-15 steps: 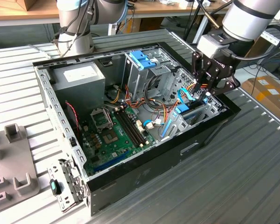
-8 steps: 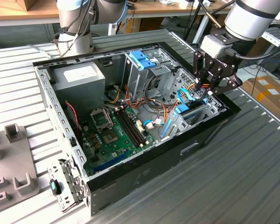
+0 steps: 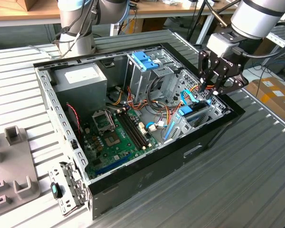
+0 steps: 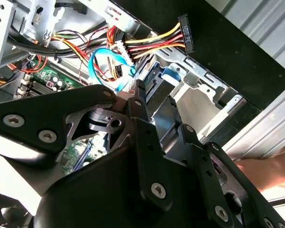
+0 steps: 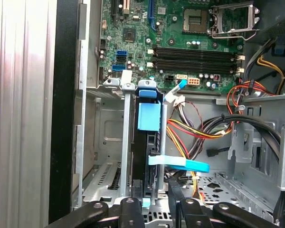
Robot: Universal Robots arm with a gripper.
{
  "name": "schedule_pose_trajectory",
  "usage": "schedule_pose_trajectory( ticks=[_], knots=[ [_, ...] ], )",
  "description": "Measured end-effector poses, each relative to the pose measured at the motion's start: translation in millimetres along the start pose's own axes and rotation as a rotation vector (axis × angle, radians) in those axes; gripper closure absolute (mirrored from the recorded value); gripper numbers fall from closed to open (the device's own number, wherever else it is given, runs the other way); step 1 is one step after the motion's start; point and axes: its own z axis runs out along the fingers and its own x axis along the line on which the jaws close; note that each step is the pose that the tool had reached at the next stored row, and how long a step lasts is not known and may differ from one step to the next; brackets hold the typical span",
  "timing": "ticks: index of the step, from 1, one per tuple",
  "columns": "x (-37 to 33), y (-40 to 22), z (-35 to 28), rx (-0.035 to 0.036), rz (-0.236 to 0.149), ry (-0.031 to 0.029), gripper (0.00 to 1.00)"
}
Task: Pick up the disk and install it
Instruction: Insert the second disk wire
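Note:
The disk (image 3: 194,113) stands on edge in the drive bay at the front corner of the open computer case (image 3: 147,178), on the exterior view's right. In the first wrist view the disk (image 5: 147,142) is a dark slab with light-blue rails and a blue tab, set between the bay's metal walls. My gripper (image 3: 210,91) hangs just above the bay, over the disk's upper end. Its fingers stand apart in both wrist views, one to each side of the disk's near end, as the gripper (image 5: 151,190) (image 4: 154,97) shows. I see nothing clamped between them.
Red, yellow and black power cables (image 5: 199,128) and a light-blue flat cable (image 5: 180,164) lie close beside the bay. The motherboard (image 3: 114,137), a grey power supply box (image 3: 80,78) and a blue-latched cage (image 3: 145,59) fill the case. A hand (image 4: 266,175) rests outside the case wall.

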Motion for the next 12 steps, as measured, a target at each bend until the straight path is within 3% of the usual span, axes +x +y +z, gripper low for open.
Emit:
schedule_pose_trajectory(
  ticks=[9, 11, 12],
  knots=[
    [-0.4, -2.5, -0.6, -0.0013, 0.000, 0.0001, 0.64],
    [-1.0, -7.1, -0.7, -0.0013, 0.000, 0.0004, 0.64],
    [-1.1, -12.2, -0.5, -0.0012, 0.000, 0.0001, 0.64]
  ],
)
